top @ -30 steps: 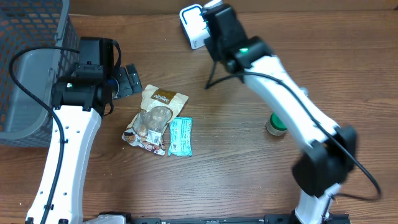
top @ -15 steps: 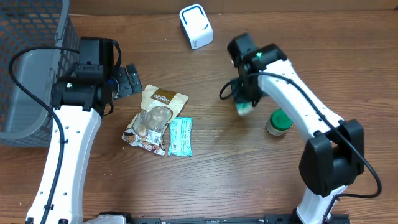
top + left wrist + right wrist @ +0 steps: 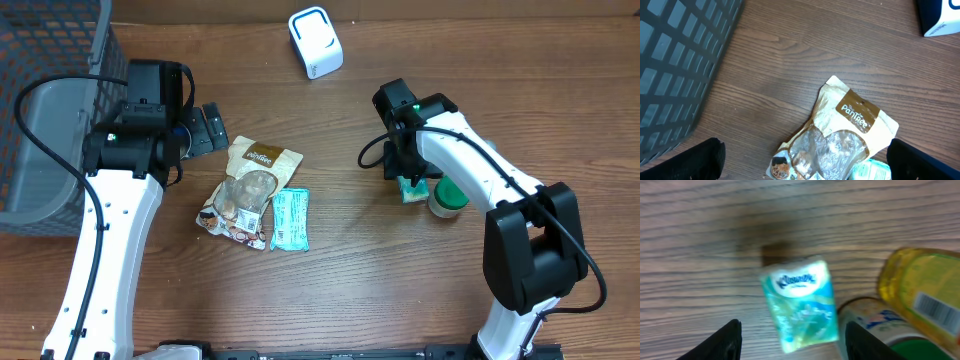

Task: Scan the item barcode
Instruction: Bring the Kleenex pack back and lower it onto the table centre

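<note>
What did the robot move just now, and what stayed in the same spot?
The right gripper carried the tissue pack away from the scanner and down to the table beside the jar. Then it opened and let the pack go. The left gripper, snack bag, scanner and jar stayed put.

Only two brand names are legible: "Kleenex" on the teal tissue pack, mid-frame in the right wrist view, and "Pantree" on the brown pouch, lower right in the left wrist view.

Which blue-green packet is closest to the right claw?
The Kleenex pack beside the green-lidded jar, just under the right claw. The other packet lies far off by the snack pouch.
</note>
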